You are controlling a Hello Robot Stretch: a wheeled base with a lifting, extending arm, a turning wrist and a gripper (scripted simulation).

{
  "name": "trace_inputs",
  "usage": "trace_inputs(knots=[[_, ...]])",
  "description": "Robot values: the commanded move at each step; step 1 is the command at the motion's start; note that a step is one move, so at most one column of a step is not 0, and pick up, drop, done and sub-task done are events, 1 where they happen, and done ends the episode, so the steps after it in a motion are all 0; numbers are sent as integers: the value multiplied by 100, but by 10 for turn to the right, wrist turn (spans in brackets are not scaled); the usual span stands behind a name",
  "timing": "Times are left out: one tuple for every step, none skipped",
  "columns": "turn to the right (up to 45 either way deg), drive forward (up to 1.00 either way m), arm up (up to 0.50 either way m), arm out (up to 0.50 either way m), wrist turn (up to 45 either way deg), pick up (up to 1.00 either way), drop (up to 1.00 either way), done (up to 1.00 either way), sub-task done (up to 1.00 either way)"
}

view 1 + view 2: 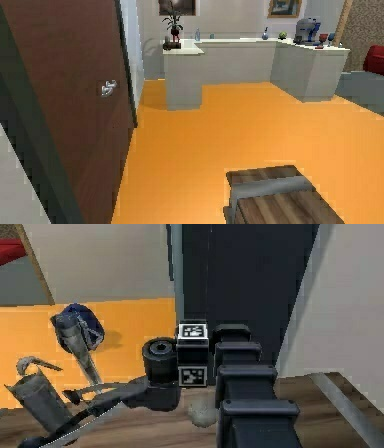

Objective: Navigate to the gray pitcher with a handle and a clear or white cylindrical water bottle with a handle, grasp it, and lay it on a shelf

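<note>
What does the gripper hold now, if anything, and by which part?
It cannot be told. A blue-gray rounded shape shows near the gripper, above the orange floor, but no hold is clear.

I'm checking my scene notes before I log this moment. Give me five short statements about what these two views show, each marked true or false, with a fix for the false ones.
1. The floor is orange. True.
2. A potted plant stands on the white counter at the far end of the forward view. True.
3. The door at the forward view's left is white. False: it is brown.
4. In the arm side view, the arm has a blue carpet beside it. False: a wooden surface shows beside it at the bottom, and the orange floor lies to the left.
5. Two white squares with black marks stand at the arm's far end. True.
</note>
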Motion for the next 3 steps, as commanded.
trace_inputs(knots=[[0, 0, 0, 0, 450, 0, 0, 0, 0], [0, 0, 0, 0, 300, 0, 0, 0, 0], [0, 0, -10, 0, 0, 0, 0, 0, 0]])
